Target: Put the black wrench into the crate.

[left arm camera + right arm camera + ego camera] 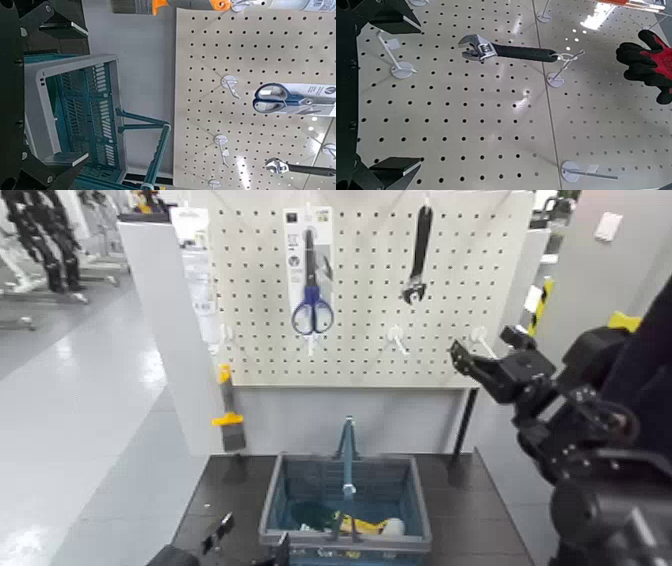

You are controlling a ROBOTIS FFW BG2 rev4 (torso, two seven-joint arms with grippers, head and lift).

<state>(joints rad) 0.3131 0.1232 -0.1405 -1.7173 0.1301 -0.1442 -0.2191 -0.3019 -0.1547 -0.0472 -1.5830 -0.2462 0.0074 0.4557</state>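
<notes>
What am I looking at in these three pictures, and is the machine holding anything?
It is a robot with two arms, each ending in gripping jaws. The wide picture comes from a camera on its head; the other two come from cameras on its wrists. Ahead stands a white pegboard with a black wrench and blue-handled scissors hanging on hooks. Below, on a dark table, sits a blue-grey crate with a tall hoop handle. The right gripper is raised near the board, jaws open, holding nothing. The left gripper waits low beside the crate. The right wrist camera also shows a red-and-black glove.
</notes>
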